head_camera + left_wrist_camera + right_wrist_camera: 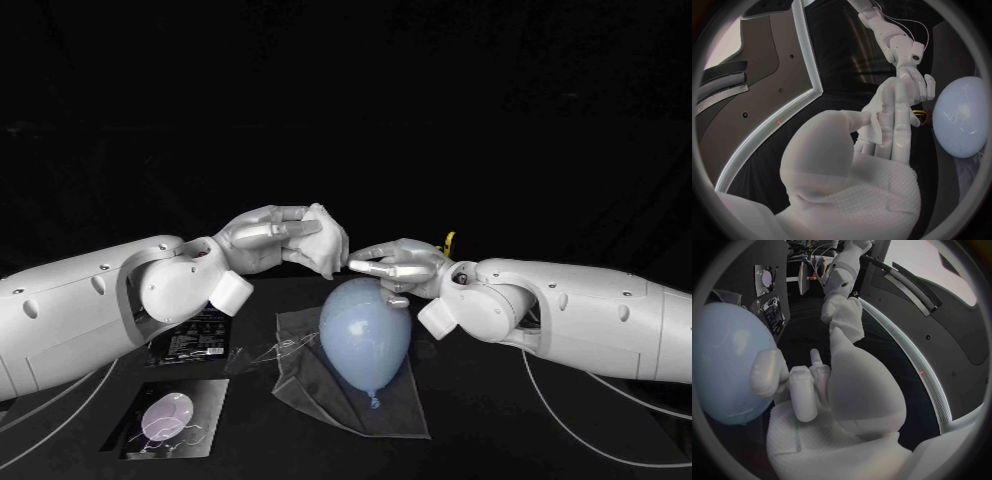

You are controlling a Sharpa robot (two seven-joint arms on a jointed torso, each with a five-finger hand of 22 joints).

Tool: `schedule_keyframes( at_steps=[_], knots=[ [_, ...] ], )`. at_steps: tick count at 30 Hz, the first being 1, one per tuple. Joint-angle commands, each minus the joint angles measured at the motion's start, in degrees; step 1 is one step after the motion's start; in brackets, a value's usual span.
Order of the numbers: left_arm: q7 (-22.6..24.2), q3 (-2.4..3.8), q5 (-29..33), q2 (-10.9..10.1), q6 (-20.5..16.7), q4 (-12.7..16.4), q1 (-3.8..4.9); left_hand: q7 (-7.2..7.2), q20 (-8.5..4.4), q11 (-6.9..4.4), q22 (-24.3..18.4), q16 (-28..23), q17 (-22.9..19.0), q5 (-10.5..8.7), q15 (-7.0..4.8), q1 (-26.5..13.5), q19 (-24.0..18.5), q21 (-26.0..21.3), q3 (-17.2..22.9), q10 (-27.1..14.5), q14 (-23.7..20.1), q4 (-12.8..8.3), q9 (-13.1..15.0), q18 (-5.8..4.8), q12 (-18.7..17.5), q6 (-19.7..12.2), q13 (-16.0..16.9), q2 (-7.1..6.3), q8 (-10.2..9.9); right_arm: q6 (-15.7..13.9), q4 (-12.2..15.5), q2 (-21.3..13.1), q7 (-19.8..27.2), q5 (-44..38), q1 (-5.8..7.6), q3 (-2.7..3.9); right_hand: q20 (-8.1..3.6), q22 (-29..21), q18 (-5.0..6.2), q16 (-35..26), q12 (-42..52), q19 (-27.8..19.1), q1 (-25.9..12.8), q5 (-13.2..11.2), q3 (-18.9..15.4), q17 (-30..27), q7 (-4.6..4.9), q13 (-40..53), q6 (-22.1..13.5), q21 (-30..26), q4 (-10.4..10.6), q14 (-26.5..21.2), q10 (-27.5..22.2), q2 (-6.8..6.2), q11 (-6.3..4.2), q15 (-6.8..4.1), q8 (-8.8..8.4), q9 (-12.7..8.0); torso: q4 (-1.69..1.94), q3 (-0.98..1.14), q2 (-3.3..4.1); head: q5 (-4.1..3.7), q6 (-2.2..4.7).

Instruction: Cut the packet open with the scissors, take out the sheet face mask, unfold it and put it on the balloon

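Note:
My left hand [274, 237] is raised above the table and holds the folded white sheet mask [326, 240] between its fingers. The mask [872, 123] shows as a crumpled white strip along those fingers [896, 117]. My right hand [397, 266] hovers just above the balloon's top, its fingertips close to the mask's lower edge. Its thumb and fingers [803, 387] are apart with nothing between them. The pale blue balloon [361, 338] lies on a dark grey sheet [320, 385]. The black packet [188, 342] lies under my left forearm. A yellow scissors handle [450, 240] peeks out behind my right wrist.
A card with a balloon picture [166, 418] lies at the front left of the black table. A thin cable runs along the table by each forearm. Both forearms flank the balloon closely.

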Motion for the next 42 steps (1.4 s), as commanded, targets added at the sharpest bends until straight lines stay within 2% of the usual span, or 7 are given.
schedule_keyframes(
  at_steps=[1,4,9,15,20,34,42],
  knots=[
    [1.3,0.09,-0.3,0.0,0.8,0.1,0.06,2.05,-0.28,-0.44,0.6,1.5,1.3,0.19,-0.15,0.0,0.6,1.1,-0.1,0.0,0.7,0.3,2.4,0.45,-0.2,1.2,0.0,0.43,0.3,6.1,0.0,-0.4,1.8,2.2,0.02,0.01,-0.14,8.9,-0.43,0.2,0.0,-0.4,1.8,4.8,1.1,15.0,-0.15,11.1,-0.4,0.0,-1.4,6.1,3.0,0.08,-0.3,-0.02,-0.2,-0.1,-0.06,0.02,0.04,-0.01,0.12],
    [1.4,0.09,-0.3,0.0,0.7,0.1,0.06,1.95,-0.59,-0.58,1.4,3.6,3.0,0.18,-0.38,0.0,1.0,2.5,0.0,0.1,1.0,0.4,2.9,0.44,-0.2,1.3,0.0,0.35,0.2,7.8,0.0,-0.8,1.5,2.1,0.02,0.02,-0.21,8.9,-0.42,0.2,0.1,-0.6,2.7,12.3,4.0,15.0,-0.17,11.2,-0.6,0.2,-2.6,6.1,3.0,-0.79,-0.4,-0.13,-0.43,-0.3,-0.05,0.0,0.03,-0.07,0.11],
    [1.5,0.09,-0.5,0.1,0.7,0.1,0.06,1.76,-1.1,-0.81,3.7,9.2,7.3,0.18,-0.7,-0.1,0.8,6.1,0.4,0.1,0.4,0.8,4.0,0.29,-0.2,1.3,0.0,0.14,-0.1,10.6,-0.1,-1.0,0.8,2.0,0.02,0.02,-0.25,8.7,-0.28,0.2,-0.1,-1.2,1.8,13.3,6.8,15.0,-0.31,11.1,-1.4,-0.3,-3.1,6.1,2.9,-2.13,-0.52,-0.2,-0.94,-0.7,-0.01,-0.02,-0.01,-0.12,0.09],
    [1.5,0.09,-0.8,0.2,0.8,0.2,0.06,1.72,-1.17,-0.84,5.5,13.0,10.1,0.18,-0.77,-0.2,-0.3,8.7,0.6,0.2,-1.1,0.9,4.9,0.27,-0.2,1.3,0.0,0.04,-0.4,11.2,-0.5,-0.5,0.8,2.3,0.02,0.02,-0.13,8.6,-0.27,0.2,-0.1,-1.5,-2.1,0.8,7.8,15.0,-0.31,11.1,-2.4,-0.2,-2.4,6.1,2.9,-3.14,-0.41,-0.07,-1.01,-0.6,0.04,-0.02,0.03,-0.22,0.09],
    [1.4,0.09,-1.1,0.2,0.8,0.2,0.06,1.7,-1.17,-0.86,6.6,15.2,11.5,0.18,-0.82,-0.2,-1.0,10.4,0.6,0.2,-1.7,1.0,5.5,0.3,-0.2,1.3,0.0,0.03,-0.5,9.7,-0.7,0.1,1.7,3.0,0.02,0.02,0.02,8.6,-0.28,0.2,0.2,-1.5,-3.6,-4.6,6.8,15.0,-0.21,11.4,-2.5,0.0,-2.3,6.1,3.1,-2.78,-0.27,0.06,-0.64,-0.5,0.05,0.0,0.06,-0.18,0.07],
    [1.3,0.09,-1.4,0.2,0.8,0.3,0.06,1.67,-1.16,-0.9,8.5,18.8,13.5,0.17,-0.88,-0.2,-2.1,13.2,0.8,0.3,-2.3,1.2,6.4,0.37,-0.2,1.4,0.0,-0.03,-0.9,8.3,-0.5,1.1,3.0,4.0,0.01,0.04,0.09,8.6,-0.28,0.2,0.3,-1.6,-4.7,-6.1,5.5,15.0,-0.14,11.5,-2.2,0.0,-2.1,6.1,3.2,-2.6,-0.19,0.14,-0.16,-0.2,-0.06,0.0,0.01,-0.27,-0.03],
    [1.3,0.09,-1.6,0.3,0.5,0.2,0.06,1.67,-1.14,-0.9,9.1,19.9,14.0,0.17,-0.89,-0.2,-2.6,14.0,0.8,0.3,-2.4,1.2,6.7,0.38,-0.2,1.4,0.0,-0.02,-1.0,7.5,-0.4,1.3,3.7,4.2,0.01,0.05,-0.04,8.8,-0.45,0.2,0.9,-1.1,-4.5,-6.1,4.3,15.0,-0.37,12.1,2.1,1.1,-2.2,6.1,3.7,-1.32,-0.42,-0.03,2.3,0.8,-0.02,-0.02,0.02,-0.42,0.02]
  ],
)
